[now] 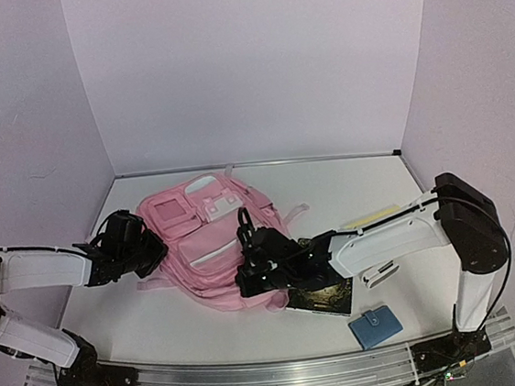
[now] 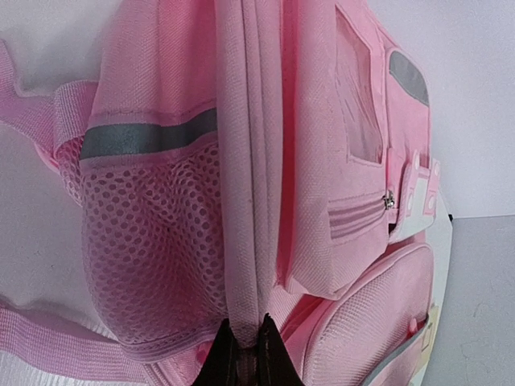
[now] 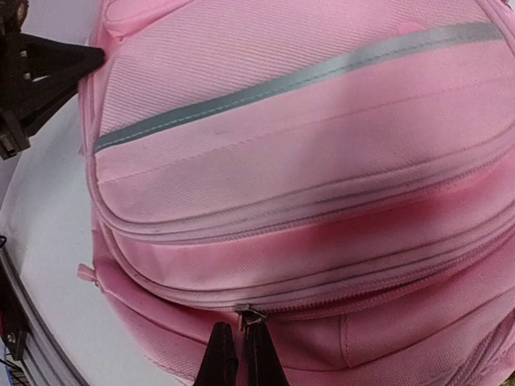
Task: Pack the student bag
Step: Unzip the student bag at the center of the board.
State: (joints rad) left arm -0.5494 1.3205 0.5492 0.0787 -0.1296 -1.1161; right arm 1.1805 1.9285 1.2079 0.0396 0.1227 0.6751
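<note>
Three plain walls (image 1: 253,64), pale lilac-white, close the space at the back and both sides, with seams at the two rear corners. They stand on a white matte desk (image 1: 358,182) that fills the floor of the booth. An aluminium rail (image 1: 258,377) runs along its near edge and carries both arm bases.

The bag (image 1: 202,282) lies flat on the desk left of centre, front face up, its pockets and pale trim showing. A strap trails off its right side onto the bare surface.

The left arm (image 1: 35,267) reaches in from the left wall. Its pincer (image 2: 245,326) is at the bag's left edge, closed on a ridge of pink fabric beside the mesh pocket (image 2: 153,241).

The right arm (image 1: 391,234) stretches across from the right post. Its pincer (image 3: 240,330) sits at the bag's near right corner with its fingers pressed together. The zip pull (image 3: 251,315) lies right at their tips; whether they nip it is hard to tell from the wrist view.

A dark book (image 1: 322,297) lies on the desk just beside the bag's near right corner, partly under the right arm. A flat pale yellow thing (image 1: 375,216) shows behind that arm's forearm. A small blue wallet (image 1: 375,326) rests near the rail, apart from the book.
</note>
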